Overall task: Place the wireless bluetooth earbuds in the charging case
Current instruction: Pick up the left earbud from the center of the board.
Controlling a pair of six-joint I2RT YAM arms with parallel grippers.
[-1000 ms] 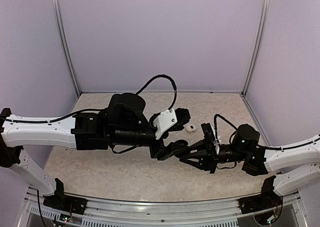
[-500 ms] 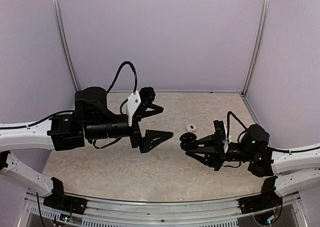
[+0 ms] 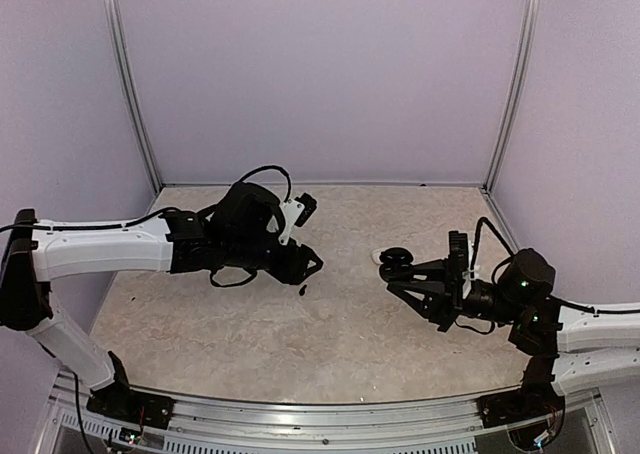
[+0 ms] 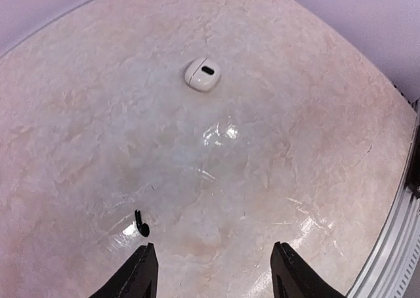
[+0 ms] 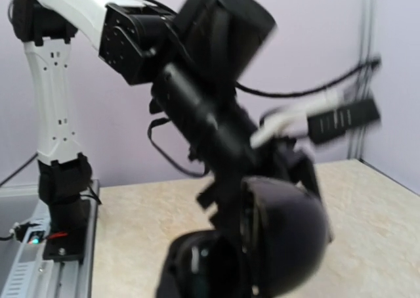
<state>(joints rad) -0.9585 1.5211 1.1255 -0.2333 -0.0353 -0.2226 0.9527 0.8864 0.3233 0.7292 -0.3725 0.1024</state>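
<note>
A black earbud (image 4: 140, 224) lies on the table just ahead of my left gripper's left fingertip; in the top view it (image 3: 303, 290) lies just below that gripper. My left gripper (image 4: 213, 275) (image 3: 310, 266) is open and empty, well above the table. My right gripper (image 3: 405, 274) is shut on the open black charging case (image 3: 397, 261) and holds it above the table. The case (image 5: 262, 252) fills the bottom of the right wrist view, blurred, and hides the fingers there. No other earbuds show.
A small white case (image 4: 201, 74) (image 3: 380, 257) lies on the table beyond the left gripper, close to the held black case. The left arm (image 5: 197, 81) stands across the right wrist view. Lilac walls close the table at the back and sides.
The left arm has drawn back to the left and dropped its gripper down over the black earbud. The right gripper has drawn back to the right with the black case.
</note>
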